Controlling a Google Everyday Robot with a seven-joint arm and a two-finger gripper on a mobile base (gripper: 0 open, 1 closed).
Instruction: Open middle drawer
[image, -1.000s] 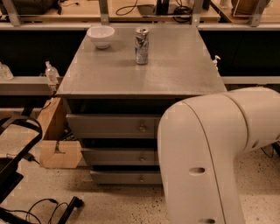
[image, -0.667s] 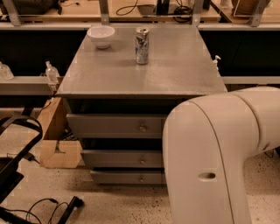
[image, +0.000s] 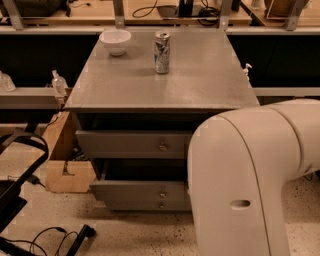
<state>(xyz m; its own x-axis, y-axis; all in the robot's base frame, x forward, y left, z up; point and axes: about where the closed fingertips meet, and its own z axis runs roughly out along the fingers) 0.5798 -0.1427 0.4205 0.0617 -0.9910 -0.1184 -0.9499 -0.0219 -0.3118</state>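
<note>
Cream-white, rounded robot arm (image: 250, 175): fills the near right and covers the right ends of all three drawer fronts. The gripper is out of sight beyond this arm, so whether it is released, clenched or grasping anything cannot be told.

Grey metal cabinet (image: 200, 75) with a flat, wide top, standing at centre on a speckled floor.

Uppermost grey drawer (image: 120, 144), just under the top.

Middle drawer (image: 130, 191): flat grey front at lower centre, directly left of the arm's lower part, with a dark gap above it. Its small round brass knob (image: 162, 193) sits close to the arm's left edge. How far out it stands cannot be judged.

Lowest grey drawer (image: 135, 205), a thin strip just beneath.

Brown cardboard box (image: 62, 175) on the floor, left of the cabinet.

White round bowl (image: 115, 41) at the far left of the top.

Silver drink can (image: 161, 52), upright, right of the bowl; its printing is not legible.
</note>
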